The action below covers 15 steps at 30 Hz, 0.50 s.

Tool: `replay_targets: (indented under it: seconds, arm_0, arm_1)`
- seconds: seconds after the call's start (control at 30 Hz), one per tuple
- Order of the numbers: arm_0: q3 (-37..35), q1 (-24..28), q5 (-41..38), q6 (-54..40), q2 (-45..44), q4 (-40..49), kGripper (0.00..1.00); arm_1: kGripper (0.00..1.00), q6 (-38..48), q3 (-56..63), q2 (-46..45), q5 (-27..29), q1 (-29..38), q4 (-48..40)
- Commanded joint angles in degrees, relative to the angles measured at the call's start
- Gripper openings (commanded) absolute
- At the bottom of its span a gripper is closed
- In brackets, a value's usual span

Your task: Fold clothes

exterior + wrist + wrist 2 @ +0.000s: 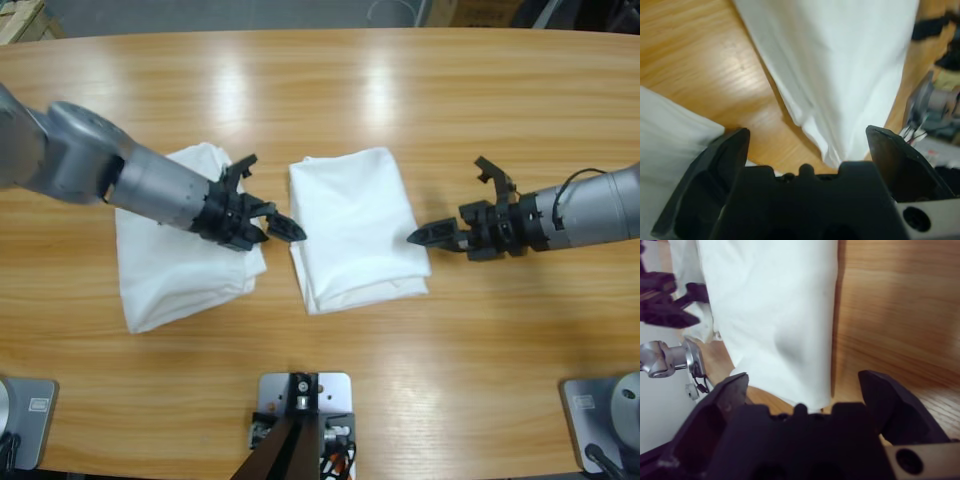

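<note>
Folded T-shirt [355, 228] btwn both pincers

Table: a long wooden table [330, 70] with a warm orange grain fills nearly the whole high view, its far edge curving gently.
Light: pale streaks of overhead lighting glare on the varnished top near the far edge.
Floor: a strip of grey floor [200, 14] shows beyond the table.
Far edge: indistinct dark shapes and a pale wooden corner sit along the top.
</note>
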State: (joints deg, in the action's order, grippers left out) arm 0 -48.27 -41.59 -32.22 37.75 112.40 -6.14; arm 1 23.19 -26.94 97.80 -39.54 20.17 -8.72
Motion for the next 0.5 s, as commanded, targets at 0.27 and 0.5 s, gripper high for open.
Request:
replay_targets:
  seconds: [0.27,0.5]
  arm_0:
    - [3.5,0.6,-2.8,2.9,6.4,-7.8,0.925]
    - [13.0,0.0,-5.0,-1.4,1.8,-5.9,0.927]
  arm_1:
    - [0.904,-0.4,1.0,2.1,-0.8,-0.9,-2.3]
    - [0.904,-0.8,1.0,2.0,-0.8,-1.7,-2.5]
